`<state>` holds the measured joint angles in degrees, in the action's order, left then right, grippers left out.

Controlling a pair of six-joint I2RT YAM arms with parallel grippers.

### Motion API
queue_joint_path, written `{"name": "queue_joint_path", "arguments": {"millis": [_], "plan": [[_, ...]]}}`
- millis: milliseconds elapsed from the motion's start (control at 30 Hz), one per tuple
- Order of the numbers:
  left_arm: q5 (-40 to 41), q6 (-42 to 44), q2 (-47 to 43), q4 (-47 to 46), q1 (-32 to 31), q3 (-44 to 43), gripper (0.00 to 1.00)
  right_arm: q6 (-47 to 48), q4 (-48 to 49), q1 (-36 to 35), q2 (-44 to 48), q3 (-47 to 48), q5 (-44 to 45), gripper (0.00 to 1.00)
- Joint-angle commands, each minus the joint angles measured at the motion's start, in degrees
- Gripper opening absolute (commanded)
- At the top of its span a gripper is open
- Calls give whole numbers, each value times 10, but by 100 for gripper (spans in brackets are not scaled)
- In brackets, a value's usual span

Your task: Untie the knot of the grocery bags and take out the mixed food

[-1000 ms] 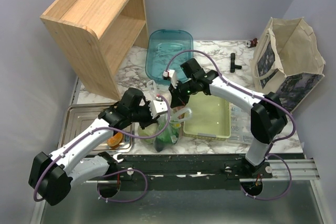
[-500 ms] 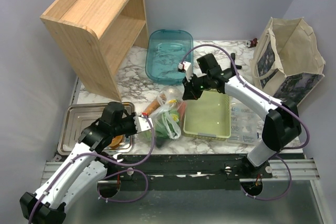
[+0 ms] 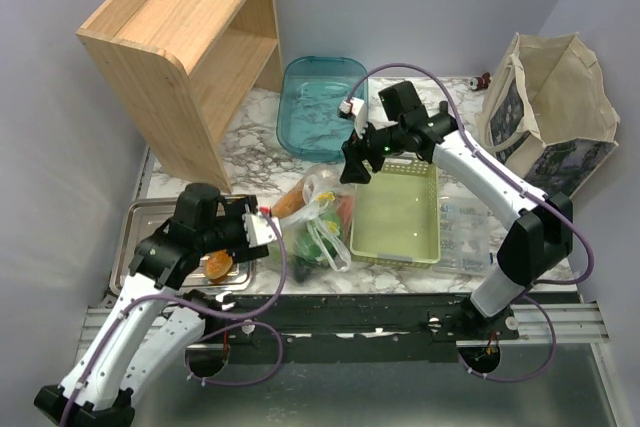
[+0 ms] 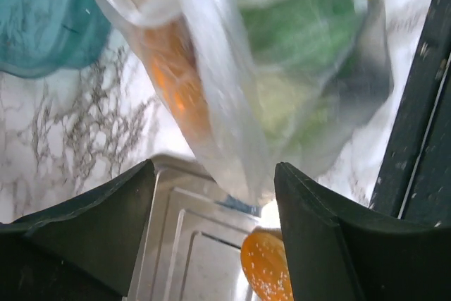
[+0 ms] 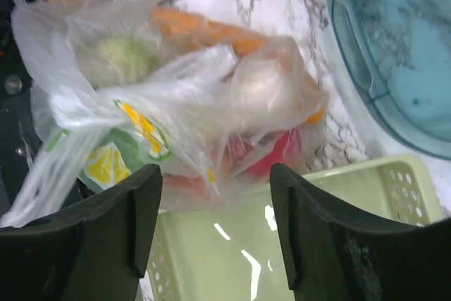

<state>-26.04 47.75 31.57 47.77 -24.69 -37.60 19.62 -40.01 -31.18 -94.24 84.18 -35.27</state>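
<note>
One grocery bag [image 3: 318, 215], thin whitish plastic, lies slumped on the marble between the metal tray and the green basket. Mixed food shows through it: an orange piece, a pale green cabbage [image 5: 116, 58], something red [image 5: 282, 156] and a green-yellow chips bag [image 5: 106, 163]. My left gripper [image 3: 266, 231] stands open just left of the bag, over the tray's edge, with nothing between its fingers [image 4: 113, 223]. My right gripper [image 3: 352, 169] hangs open above the bag's far right corner and the basket rim, holding nothing. In the left wrist view the bag [image 4: 268, 68] is blurred.
A green basket [image 3: 396, 243] sits right of the bag. The metal tray [image 3: 150, 227] at the left holds an orange piece [image 3: 218, 265]. A teal tub [image 3: 322, 102] stands behind, a wooden shelf [image 3: 180, 47] at back left, a tote bag [image 3: 550, 117] at the right.
Both grippers have opened and let go of the bag. The left arm has drawn back leftward and the right gripper has pulled back and up. The bag has sagged onto the table.
</note>
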Motion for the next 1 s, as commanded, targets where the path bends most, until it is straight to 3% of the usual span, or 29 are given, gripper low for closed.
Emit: {"name": "queue_joint_path", "arguments": {"millis": [0,167,367,433,567,667,767,967], "plan": [[-70,-119,126,-15,1,-136,70,-34,19,-23,-12,36,-32,73],[-57,-196,205,-85,-45,-171,65,-20,29,-60,-43,53,-24,74],[-29,-206,264,-136,-103,-154,71,10,41,-83,-70,38,-7,74],[-10,-207,287,-139,-106,-146,63,18,43,-85,-81,34,3,71],[21,-202,300,-118,-103,-143,38,48,33,-85,-83,26,32,46],[18,-193,264,-95,-90,-139,17,58,48,-84,-66,7,79,2],[19,-169,209,-61,-74,-125,0,55,57,-77,-48,5,118,1],[53,-47,79,59,-46,-33,0,42,76,-42,-27,2,150,1]]}}
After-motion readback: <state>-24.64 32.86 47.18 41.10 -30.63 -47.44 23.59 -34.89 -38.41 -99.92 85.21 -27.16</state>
